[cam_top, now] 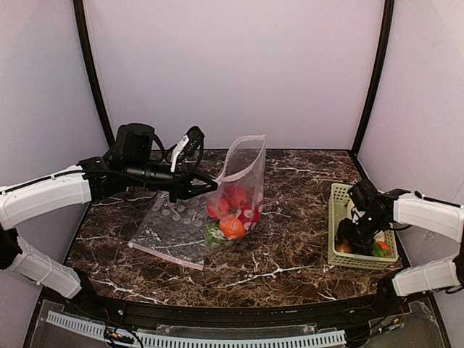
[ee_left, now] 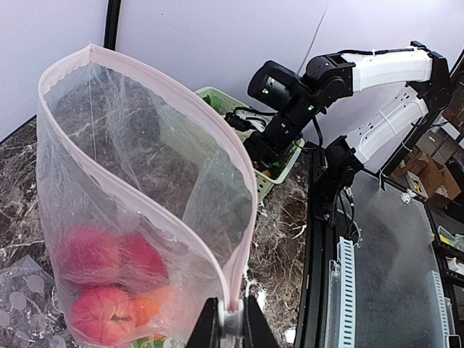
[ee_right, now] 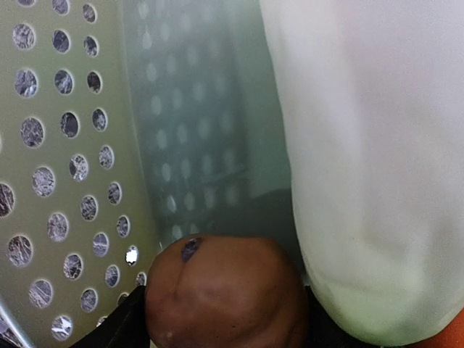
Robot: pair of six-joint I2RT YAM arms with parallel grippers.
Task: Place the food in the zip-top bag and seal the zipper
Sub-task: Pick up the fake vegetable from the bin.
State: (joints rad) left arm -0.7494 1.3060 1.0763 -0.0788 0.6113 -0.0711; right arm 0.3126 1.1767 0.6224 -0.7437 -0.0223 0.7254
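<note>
The clear dotted zip-top bag (cam_top: 245,168) stands upright with its mouth open. Red apples (cam_top: 235,196), an orange one (cam_top: 232,227) and leafy greens (cam_top: 214,233) lie inside. My left gripper (cam_top: 209,185) is shut on the bag's pinkish zipper strip (ee_left: 217,145) at one corner of the mouth and holds it up; the left wrist view shows this grip (ee_left: 232,320) and the red apples (ee_left: 94,255). My right gripper (cam_top: 355,230) is down in the pale green basket (cam_top: 335,217). In the right wrist view its fingers (ee_right: 225,319) close on a brown potato (ee_right: 225,290), beside a white radish (ee_right: 370,145).
A second dotted bag (cam_top: 170,225) lies flat on the marble table, left of the standing bag, under my left arm. The basket holds more toy food, with an orange and green piece (cam_top: 381,248) at its near end. Its perforated wall (ee_right: 58,145) is close to the potato's left.
</note>
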